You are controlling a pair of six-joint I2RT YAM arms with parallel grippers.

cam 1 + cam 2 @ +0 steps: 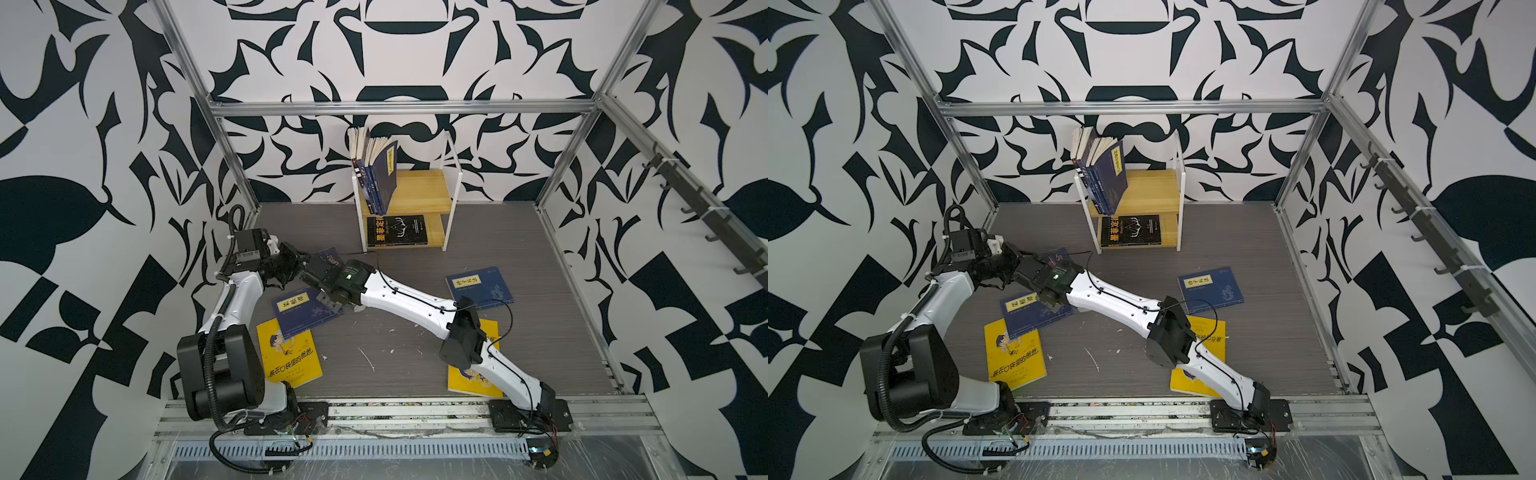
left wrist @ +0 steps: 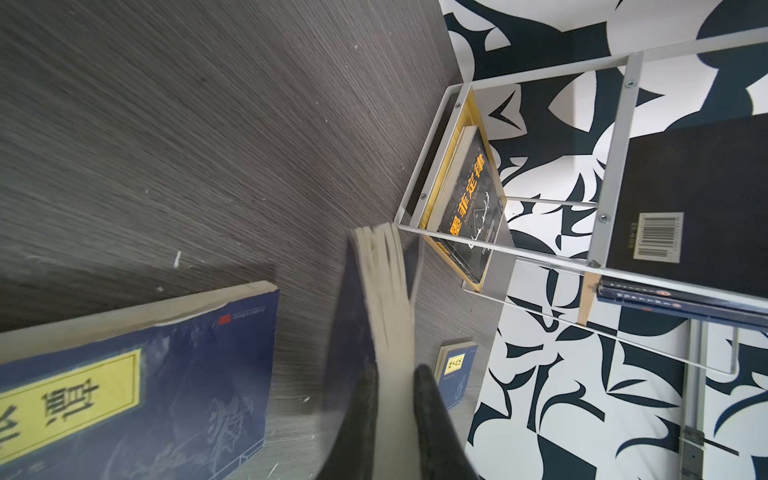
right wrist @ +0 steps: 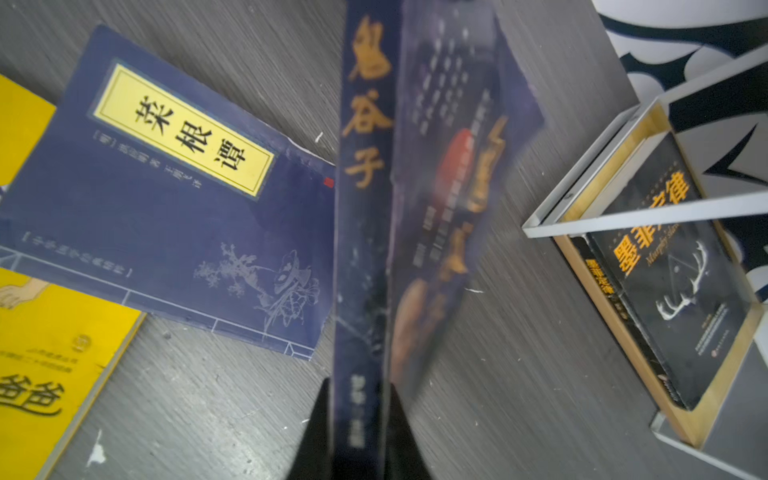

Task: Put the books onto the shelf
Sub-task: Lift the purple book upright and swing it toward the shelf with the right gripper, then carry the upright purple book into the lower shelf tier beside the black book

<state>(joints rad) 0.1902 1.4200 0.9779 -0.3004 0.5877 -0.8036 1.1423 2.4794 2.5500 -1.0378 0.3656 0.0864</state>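
1. Flat on the grey table [image 1: 415,353]: two navy books [image 1: 478,286], two yellow books [image 1: 289,353].
2. One wooden, white-framed shelf [image 1: 419,191] stands at the back.
3. One dark navy paperback [image 3: 361,208], on edge over the table's left, long axis toward the shelf: left gripper [image 2: 395,374] clamps its pages, right gripper [image 3: 359,386] its spine.

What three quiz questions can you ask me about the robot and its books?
1. True or false: the black book lies flat in the lower tier of the shelf.
2. How many yellow books lie on the table? A one, B two, C four.
3. Which gripper clamps the navy book with gold spine letters?
Key: 1 true; 2 B; 3 both, the left gripper and the right gripper.
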